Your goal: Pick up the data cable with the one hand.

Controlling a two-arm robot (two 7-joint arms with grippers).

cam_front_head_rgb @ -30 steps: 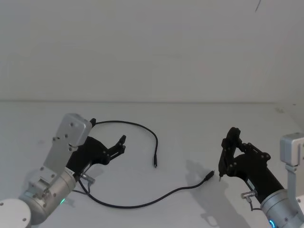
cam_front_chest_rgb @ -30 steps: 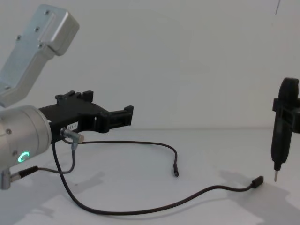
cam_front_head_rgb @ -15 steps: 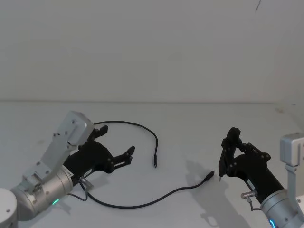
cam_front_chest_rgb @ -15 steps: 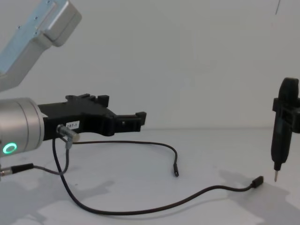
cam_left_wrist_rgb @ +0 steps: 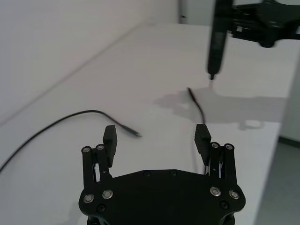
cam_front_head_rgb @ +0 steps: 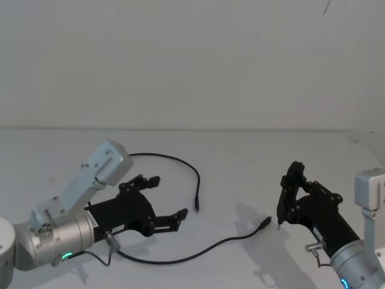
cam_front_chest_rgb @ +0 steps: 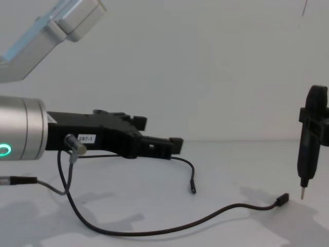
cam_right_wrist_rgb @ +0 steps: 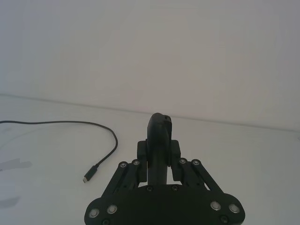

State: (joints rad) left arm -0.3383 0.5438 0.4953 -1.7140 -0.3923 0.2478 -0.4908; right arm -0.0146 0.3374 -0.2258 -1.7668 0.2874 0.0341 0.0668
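Note:
The data cable [cam_front_head_rgb: 174,260] lies loose on the white table as a long black loop. One plug [cam_front_head_rgb: 196,208] rests mid-table and the other plug [cam_front_head_rgb: 264,223] lies further right. My left gripper [cam_front_head_rgb: 168,197] hovers low inside the loop, open, nothing between its fingers, pointing towards the nearer plug [cam_left_wrist_rgb: 136,134]. From the side the left gripper [cam_front_chest_rgb: 159,135] hangs above the cable [cam_front_chest_rgb: 154,231]. At the right, my right gripper [cam_front_head_rgb: 293,176] is shut on a slim black stick tool [cam_front_chest_rgb: 307,149], whose pale tip is just above the table beside the far plug [cam_front_chest_rgb: 281,198].
A grey lead with a silver plug [cam_front_chest_rgb: 75,145] hangs from my left wrist, close to the cable's near bend. The white table [cam_front_head_rgb: 240,156] meets a plain white wall behind. Open table surface lies between the two arms.
My left gripper has moved back and to the right and dropped lower, coming closer to the mid-table plug. The right arm, its tool and the cable have not moved.

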